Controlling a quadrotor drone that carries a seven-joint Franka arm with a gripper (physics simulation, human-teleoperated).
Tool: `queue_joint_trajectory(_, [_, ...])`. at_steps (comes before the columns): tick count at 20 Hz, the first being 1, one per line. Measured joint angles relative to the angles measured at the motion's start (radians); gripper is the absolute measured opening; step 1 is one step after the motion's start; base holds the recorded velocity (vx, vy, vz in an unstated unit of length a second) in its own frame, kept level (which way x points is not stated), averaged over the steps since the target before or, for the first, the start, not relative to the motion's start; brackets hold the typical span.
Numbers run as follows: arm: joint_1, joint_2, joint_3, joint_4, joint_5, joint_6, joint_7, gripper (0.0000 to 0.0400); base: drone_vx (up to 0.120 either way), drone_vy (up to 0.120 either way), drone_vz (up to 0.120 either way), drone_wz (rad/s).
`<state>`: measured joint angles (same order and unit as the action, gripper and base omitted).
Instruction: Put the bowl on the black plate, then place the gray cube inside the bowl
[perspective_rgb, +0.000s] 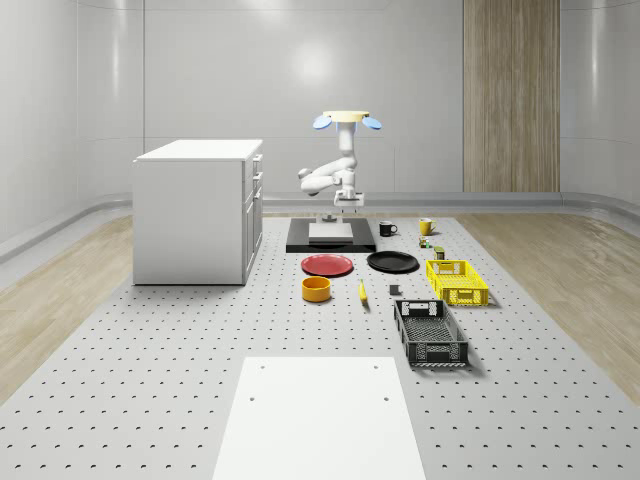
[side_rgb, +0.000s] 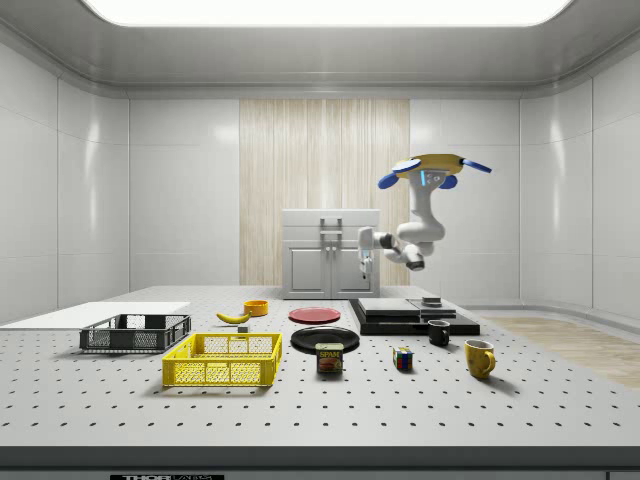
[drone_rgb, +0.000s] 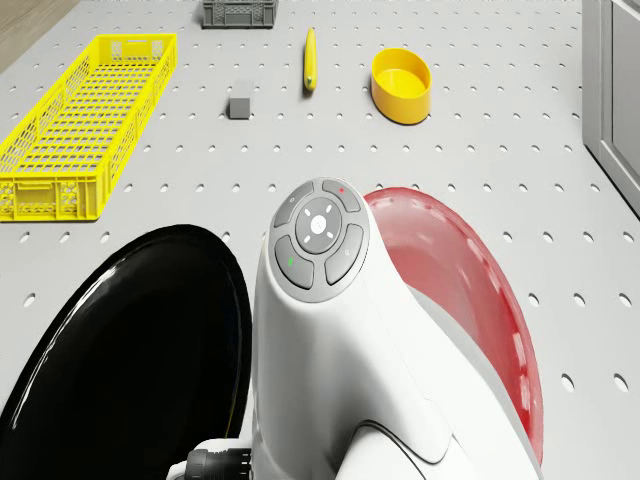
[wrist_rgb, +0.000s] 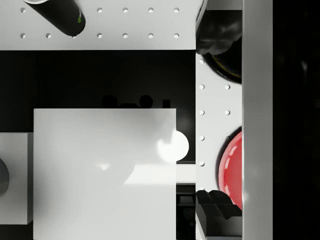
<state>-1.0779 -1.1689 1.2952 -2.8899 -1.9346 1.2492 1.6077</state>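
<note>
From my seat the white panel lies closest on the bench. I hover the drone over the black pad; the tool carries nothing, its opening unclear. Plate bare, bowl and cube untouched: both steps remain.

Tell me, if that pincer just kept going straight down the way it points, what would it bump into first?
Probably the white block on the black platform right beneath the pincer; the depth between them is hard to judge.
</note>
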Motion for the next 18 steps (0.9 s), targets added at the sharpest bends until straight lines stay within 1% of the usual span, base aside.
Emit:
queue_joint_trajectory(4, [-0.007,-0.019,0.006,0.001,0.010,0.018,0.006,0.0400,0.120,0.000,0.000,0.000])
queue_joint_trajectory(17, [-0.025,-0.078,0.023,0.005,0.040,0.072,0.024,0.0400,0.120,0.000,-0.120,0.000])
queue_joint_trajectory(18, [-0.026,-0.083,0.024,0.006,0.042,0.076,0.025,0.0400,0.120,0.000,-0.040,0.000])
